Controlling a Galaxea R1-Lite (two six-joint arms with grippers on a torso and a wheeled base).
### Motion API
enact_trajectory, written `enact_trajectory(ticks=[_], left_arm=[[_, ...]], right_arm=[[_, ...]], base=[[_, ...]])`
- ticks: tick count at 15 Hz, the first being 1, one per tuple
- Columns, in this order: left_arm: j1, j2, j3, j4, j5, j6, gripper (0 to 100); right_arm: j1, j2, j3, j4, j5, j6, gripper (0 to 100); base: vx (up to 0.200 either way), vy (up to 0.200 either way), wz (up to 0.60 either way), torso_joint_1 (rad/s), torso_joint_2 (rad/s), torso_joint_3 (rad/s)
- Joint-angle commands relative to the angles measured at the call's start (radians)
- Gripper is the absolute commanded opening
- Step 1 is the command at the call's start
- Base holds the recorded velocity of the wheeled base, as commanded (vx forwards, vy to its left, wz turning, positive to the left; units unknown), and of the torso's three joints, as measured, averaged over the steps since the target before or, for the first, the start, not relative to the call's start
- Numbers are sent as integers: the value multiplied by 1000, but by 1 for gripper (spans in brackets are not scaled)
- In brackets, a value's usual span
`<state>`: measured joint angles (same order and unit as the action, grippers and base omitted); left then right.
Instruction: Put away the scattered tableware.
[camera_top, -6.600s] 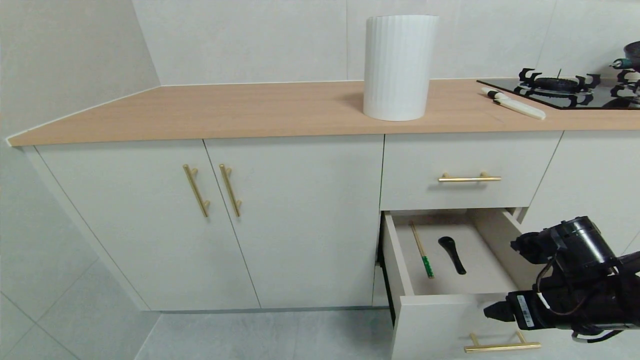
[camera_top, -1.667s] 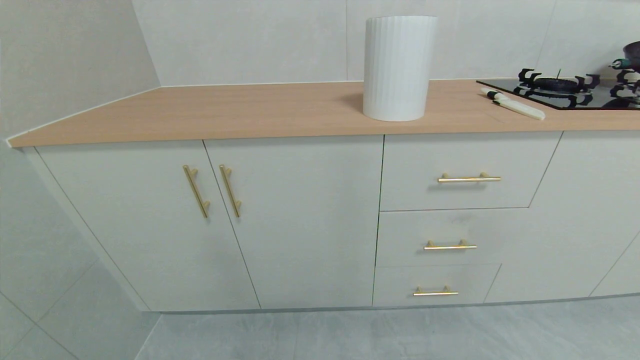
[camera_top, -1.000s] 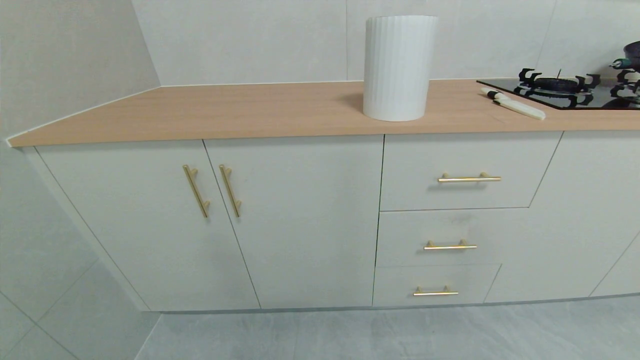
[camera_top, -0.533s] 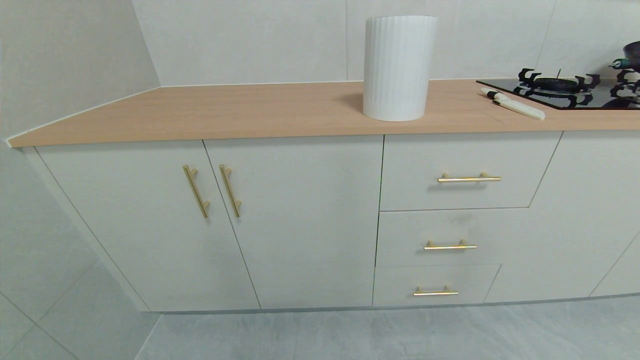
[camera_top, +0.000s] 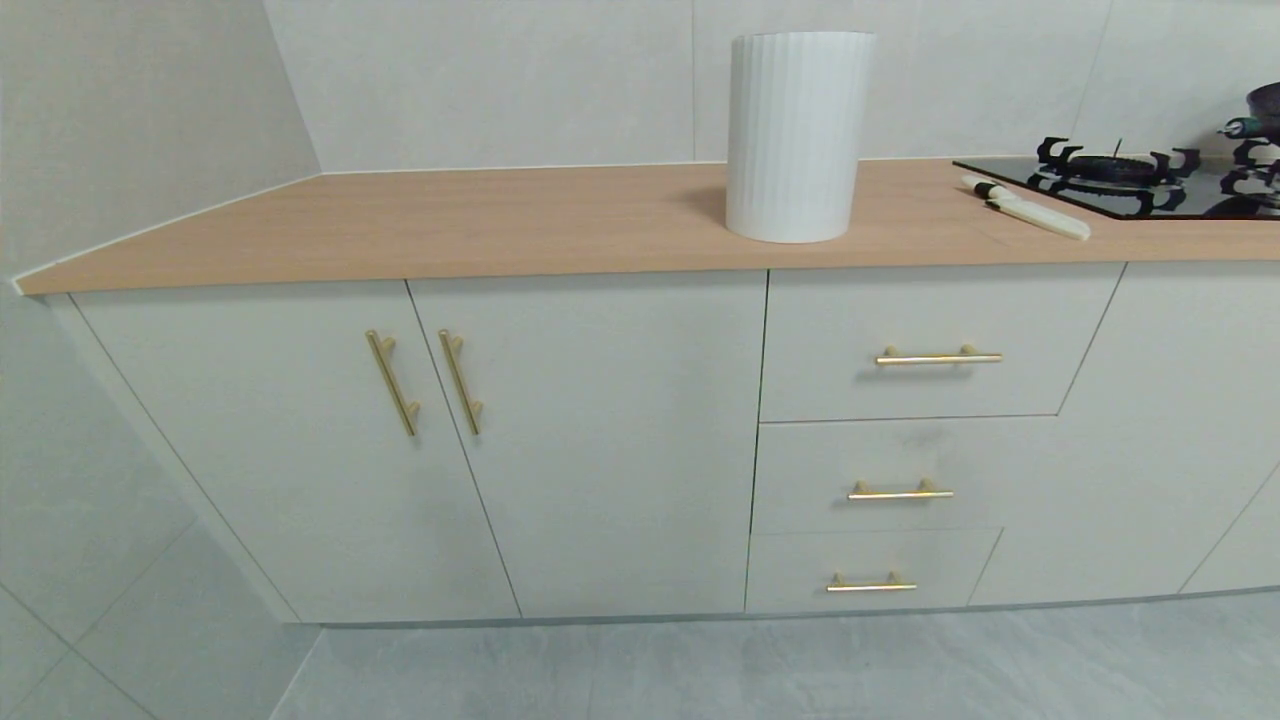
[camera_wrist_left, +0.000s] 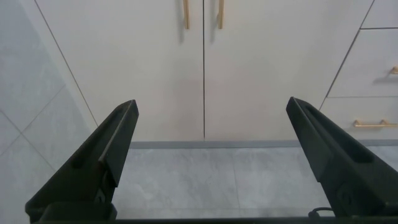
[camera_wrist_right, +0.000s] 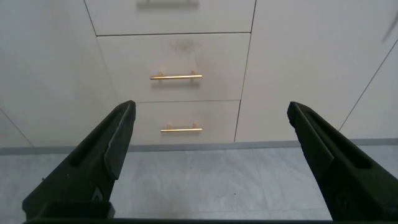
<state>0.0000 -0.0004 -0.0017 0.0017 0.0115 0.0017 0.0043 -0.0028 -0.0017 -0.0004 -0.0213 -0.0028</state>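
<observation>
Facing shut drawers (camera_top: 830, 470) | left hand (camera_wrist_left: 209, 107) spread wide, before cabinet doors (camera_wrist_left: 204, 62), low over floor (camera_wrist_left: 186, 180) | right hand (camera_wrist_right: 210, 107) spread wide, before drawers | knife (camera_top: 1025, 208) on worktop (camera_top: 450, 220), just beside hob (camera_top: 1120, 185) | white cylinder (camera_top: 795, 135) upright on worktop

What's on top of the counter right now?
A white ribbed canister stands on the counter. A white knife lies to its right, by the hob. The canister hides the counter strip behind it, and its inside cannot be seen.
</observation>
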Motion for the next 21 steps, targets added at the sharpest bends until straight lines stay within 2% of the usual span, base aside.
enact_trajectory(ticks=[1,21], left_arm=[[0,2,0,0,1,0,100],[0,2,0,-2,1,0,100]], right_arm=[[0,3,0,0,1,0,100],[0,3,0,0,1,0,100]], base=[[200,0,0,2,7,-2],[200,0,0,3,0,3]])
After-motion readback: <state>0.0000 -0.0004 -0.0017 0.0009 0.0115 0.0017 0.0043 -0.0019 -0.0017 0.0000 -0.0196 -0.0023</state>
